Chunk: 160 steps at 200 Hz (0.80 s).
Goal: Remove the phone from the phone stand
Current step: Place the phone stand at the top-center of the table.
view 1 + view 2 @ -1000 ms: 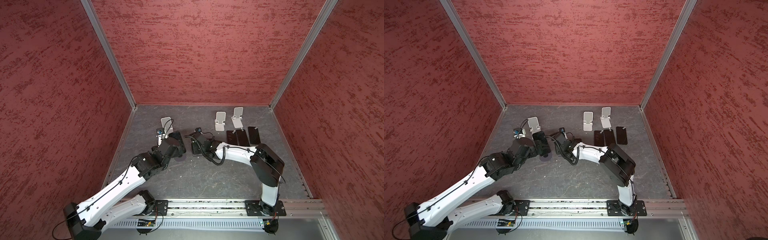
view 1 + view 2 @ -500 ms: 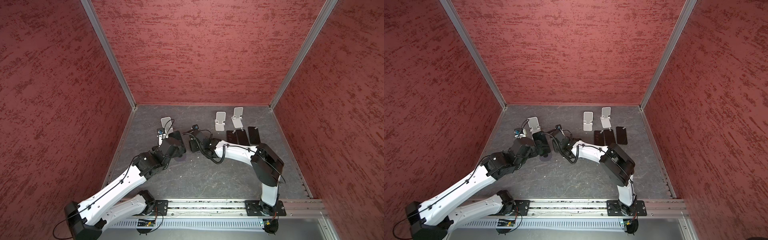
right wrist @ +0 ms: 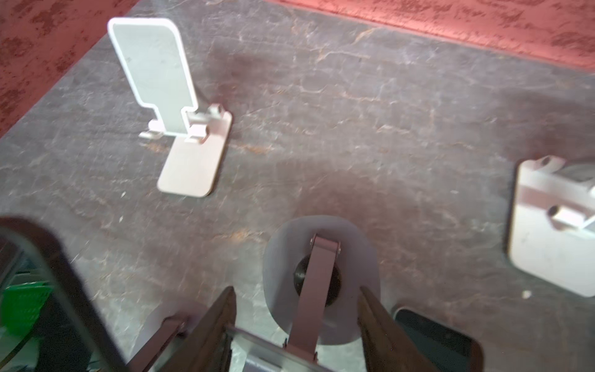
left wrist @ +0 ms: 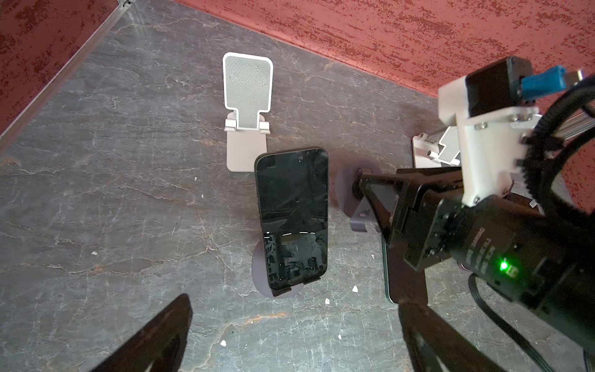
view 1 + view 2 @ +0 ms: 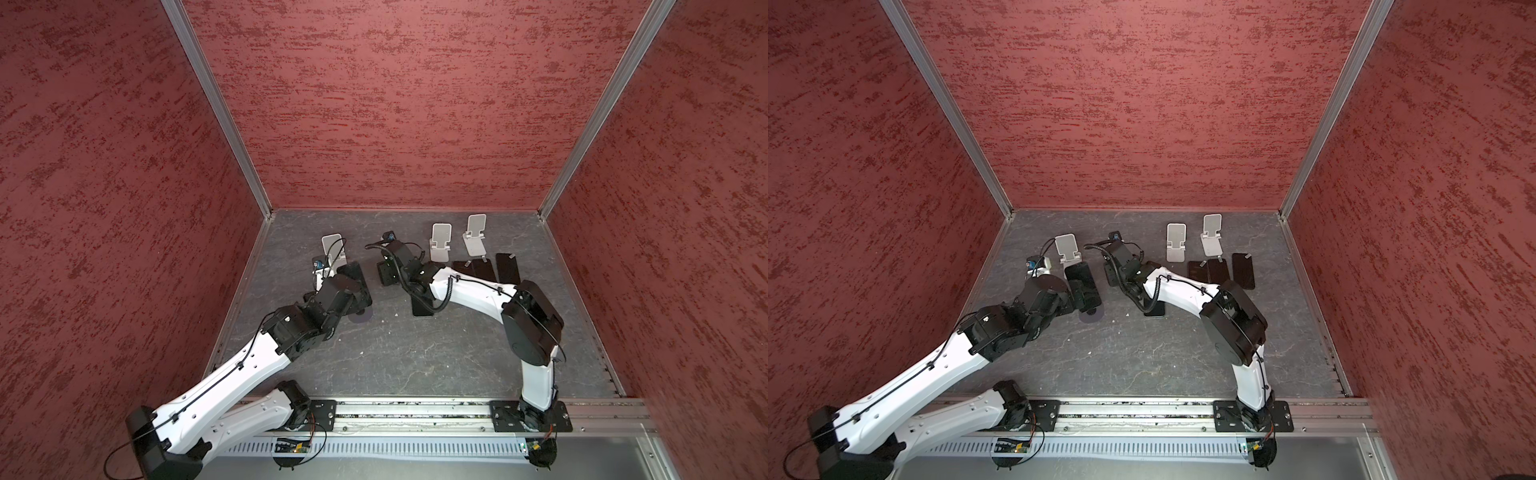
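Straight ahead of spread left hand (image 4: 293, 299), phone (image 4: 291, 219) seen leaning on phone stand (image 4: 259, 270). Judged light, stiff, glass-slick, breakable; long side edges to be pinched, then lifted over bottom lip. Right hand (image 3: 296, 291) pressed in, alongside.

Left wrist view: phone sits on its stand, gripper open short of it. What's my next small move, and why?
Probably ease the left gripper forward until its open fingers straddle the phone: it leans on the purple stand, untouched.

No legible text; faint print on arm housing (image 4: 482, 248) — unreadable.
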### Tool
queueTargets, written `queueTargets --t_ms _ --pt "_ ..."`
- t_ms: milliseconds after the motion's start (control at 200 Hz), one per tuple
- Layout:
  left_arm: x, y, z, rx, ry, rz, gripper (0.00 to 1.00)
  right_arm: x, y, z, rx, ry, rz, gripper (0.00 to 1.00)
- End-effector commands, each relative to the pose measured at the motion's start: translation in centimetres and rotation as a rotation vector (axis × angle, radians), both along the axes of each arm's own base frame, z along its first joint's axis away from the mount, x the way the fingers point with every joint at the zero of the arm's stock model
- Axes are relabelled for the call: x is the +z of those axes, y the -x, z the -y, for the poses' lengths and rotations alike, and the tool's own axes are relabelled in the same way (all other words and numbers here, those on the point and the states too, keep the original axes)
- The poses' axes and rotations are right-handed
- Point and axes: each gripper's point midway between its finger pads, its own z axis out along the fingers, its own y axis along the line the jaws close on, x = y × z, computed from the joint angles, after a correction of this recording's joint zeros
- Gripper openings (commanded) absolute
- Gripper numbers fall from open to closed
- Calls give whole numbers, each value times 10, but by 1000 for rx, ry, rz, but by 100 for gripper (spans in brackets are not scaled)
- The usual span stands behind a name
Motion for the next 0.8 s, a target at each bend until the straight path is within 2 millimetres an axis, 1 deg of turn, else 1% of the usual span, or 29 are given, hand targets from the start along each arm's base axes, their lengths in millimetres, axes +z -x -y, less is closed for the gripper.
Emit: queueTargets --t_ms 0,215,416,797 --pt "14 -3 3 -11 25 33 100 8 -21 7 -3 11 29 55" --pt "16 -5 0 4 22 42 100 5 -55 27 -22 24 19 55" --pt "16 -7 -4 25 24 43 99 -9 -81 44 -44 25 -10 55" --pt "12 -17 0 34 24 18 100 -31 -108 62 -39 10 -48 56"
